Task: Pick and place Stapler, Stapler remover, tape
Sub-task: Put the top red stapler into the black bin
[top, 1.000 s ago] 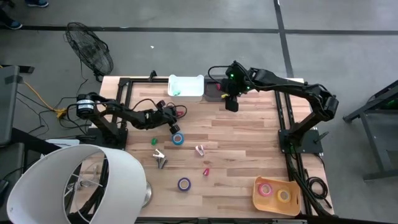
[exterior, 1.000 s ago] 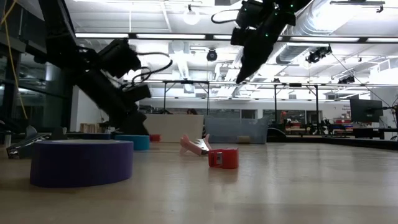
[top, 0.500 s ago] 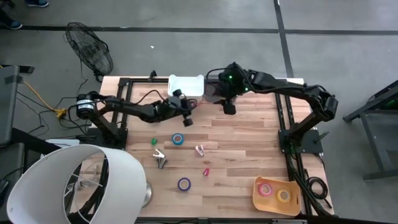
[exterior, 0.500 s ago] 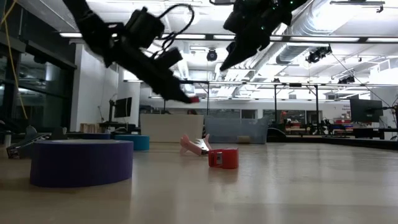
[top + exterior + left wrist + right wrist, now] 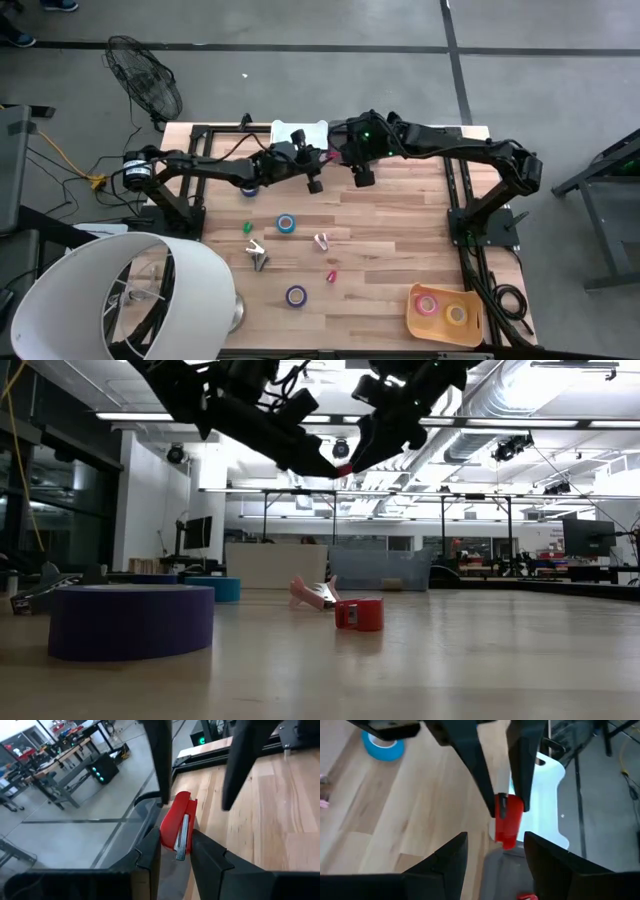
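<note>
Two dark jointed arms, black cables – green LED on right arm (image 5: 366, 125)

Table (image 5: 400, 230): pale wood planks, visible grain, smooth satin finish. You see a soft sheen on it in the low view.

Stapler (image 5: 179, 825): glossy red plastic shell with a bare metal strip along its middle.

Left gripper (image 5: 175, 851): matt black plastic-looking fingers, clamped on the stapler.

Right gripper (image 5: 492, 851): same matt black finish.

White tray (image 5: 547, 795), at 12 o'clock on the table: smooth plastic, light gloss.

Blue tape roll (image 5: 287, 223): smooth, slightly shiny.

Purple tape roll (image 5: 130, 620): matt sides.

Orange tray (image 5: 440, 322), at 5 o'clock: smooth plastic.
</note>
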Tool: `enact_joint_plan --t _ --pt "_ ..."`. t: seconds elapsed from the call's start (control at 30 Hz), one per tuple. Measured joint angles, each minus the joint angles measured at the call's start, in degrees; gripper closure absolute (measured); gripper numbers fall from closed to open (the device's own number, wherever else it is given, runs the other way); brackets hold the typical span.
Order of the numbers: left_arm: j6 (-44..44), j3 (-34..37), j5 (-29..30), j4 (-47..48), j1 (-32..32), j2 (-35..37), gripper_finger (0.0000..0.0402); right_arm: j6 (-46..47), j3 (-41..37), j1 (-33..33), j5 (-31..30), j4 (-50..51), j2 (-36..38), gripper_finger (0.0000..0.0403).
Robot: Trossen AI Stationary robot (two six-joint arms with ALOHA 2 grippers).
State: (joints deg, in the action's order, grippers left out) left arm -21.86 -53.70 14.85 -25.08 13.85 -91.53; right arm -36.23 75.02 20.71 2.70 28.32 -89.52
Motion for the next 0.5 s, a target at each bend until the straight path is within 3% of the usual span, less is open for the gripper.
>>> enact_joint_plan --t 0.23,0.5 --pt "-0.4 0.0 -1.8 0.2 0.0 0.0 0.0319 0.1 0.0 -0.2 -2.4 -2.1 0.0 0.0223" --pt "-0.2 0.0 -2.0 -1.4 0.0 0.0 0.0319 0.2 0.0 -1.4 -2.2 -2.6 0.0 0.0261"
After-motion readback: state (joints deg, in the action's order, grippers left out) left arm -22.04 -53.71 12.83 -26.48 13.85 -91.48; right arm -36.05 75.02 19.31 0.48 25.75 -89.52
